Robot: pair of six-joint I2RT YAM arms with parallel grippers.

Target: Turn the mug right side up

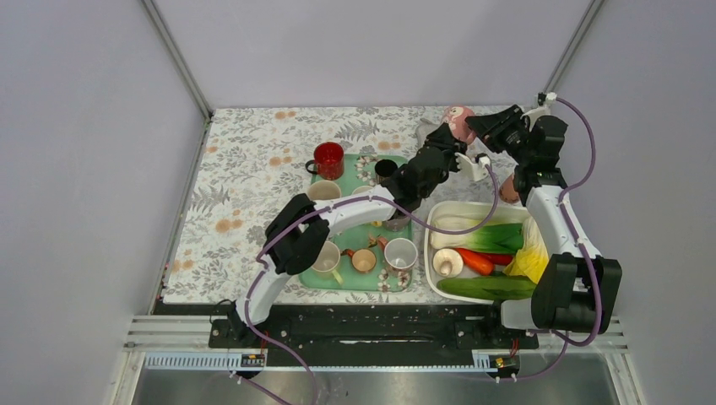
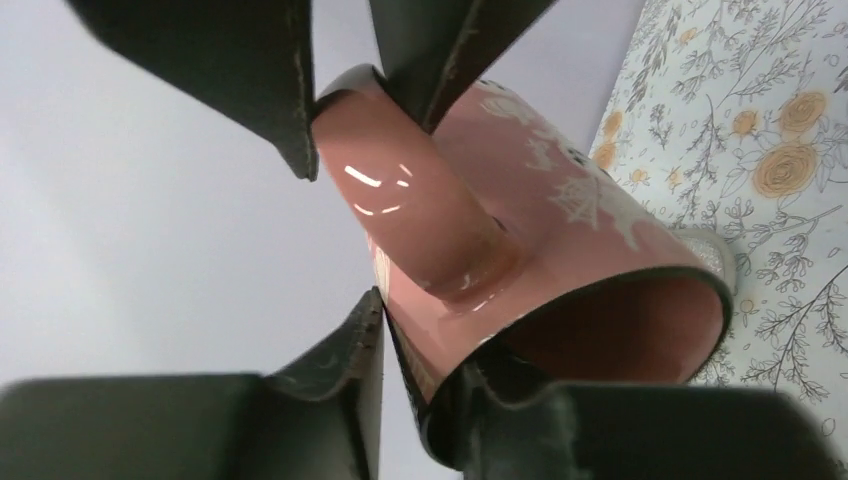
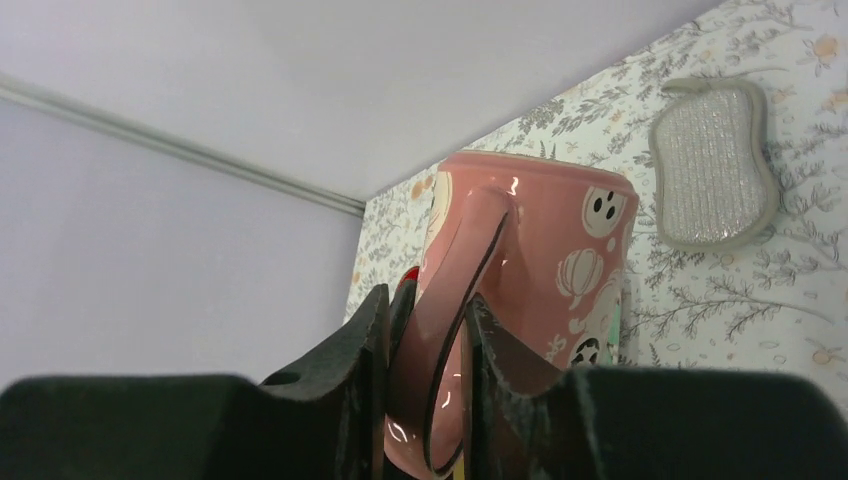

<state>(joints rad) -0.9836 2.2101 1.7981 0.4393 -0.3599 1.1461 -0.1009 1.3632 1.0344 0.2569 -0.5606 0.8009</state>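
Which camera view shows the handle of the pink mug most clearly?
Left wrist: the handle is close, broad face on. Right wrist shows it edge-on, pinched in the right hand. From the top, the pink mug is small, its handle hidden.

One pink mug (image 2: 600,230), two trays (image 1: 355,286) (image 1: 431,224), one sponge (image 3: 712,165)

Pink mug (image 3: 560,230) aloft, mouth tilted down
Glossy, printed with white pumpkins and ghosts, it hangs base-up above the floral table's (image 1: 253,169) far right side.
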